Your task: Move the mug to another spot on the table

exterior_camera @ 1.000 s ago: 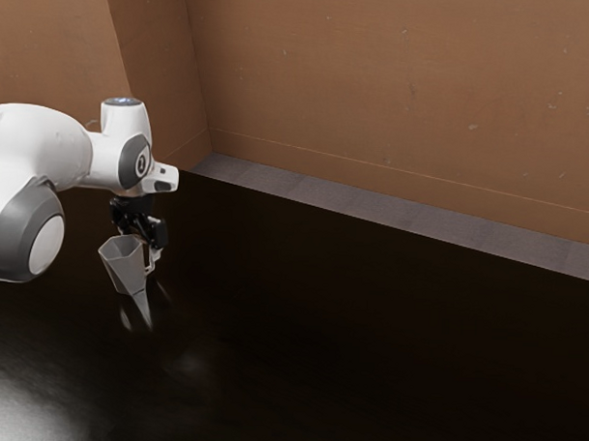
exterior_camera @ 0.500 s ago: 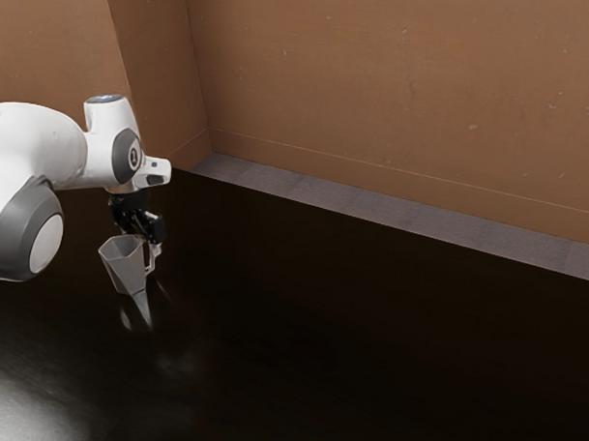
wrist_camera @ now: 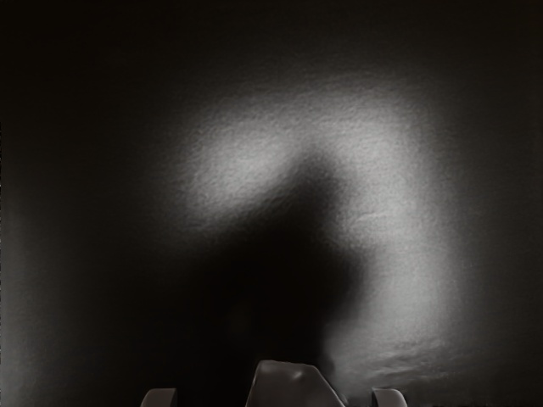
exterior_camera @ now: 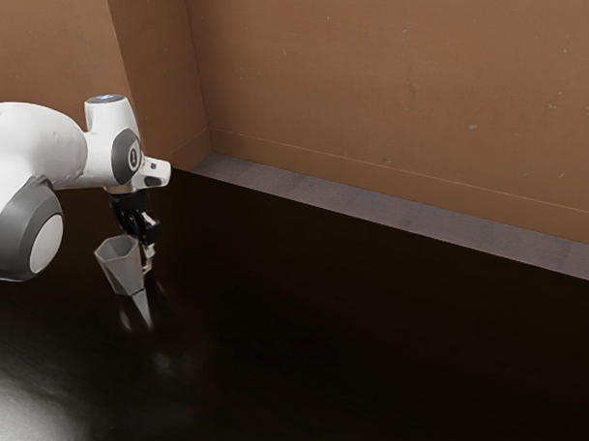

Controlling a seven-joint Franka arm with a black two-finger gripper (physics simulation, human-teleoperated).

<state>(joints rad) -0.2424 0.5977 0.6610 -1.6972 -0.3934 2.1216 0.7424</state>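
Nearest the camera in the exterior view is the glossy black table (exterior_camera: pixel 367 368), w/ soft pale glare patches on the front part. At the exterior view's left, the white and grey arm (exterior_camera: pixel 35 173) comes in big and reaches down toward the tabletop. Under its wrist hangs the black gripper (exterior_camera: pixel 137 232), directly above and against the mug (exterior_camera: pixel 120 263), on the handle side near the rim. Can't tell whether the hand is clamped on it or not. The mug is grey and tapered, wide at the mouth, narrow at the base, and leans a bit. It sits low over the table at the exterior view's left, well apart from the far edge. A dim streak of reflection runs down from its base in the shiny top. Can't tell if the base touches the surface or is just above it. In the wrist view a blurred grey piece of the mug pokes up just under the hand, w/ two small pale bits (wrist_camera: pixel 158 396) either side, unclear what they are. Beyond it a dark shadow (wrist_camera: pixel 288 271) falls across a lit patch of tabletop. Past the table's far edge is a grey floor strip (exterior_camera: pixel 420 217), then plain brown walls (exterior_camera: pixel 396 89) meeting in a corner at the back.
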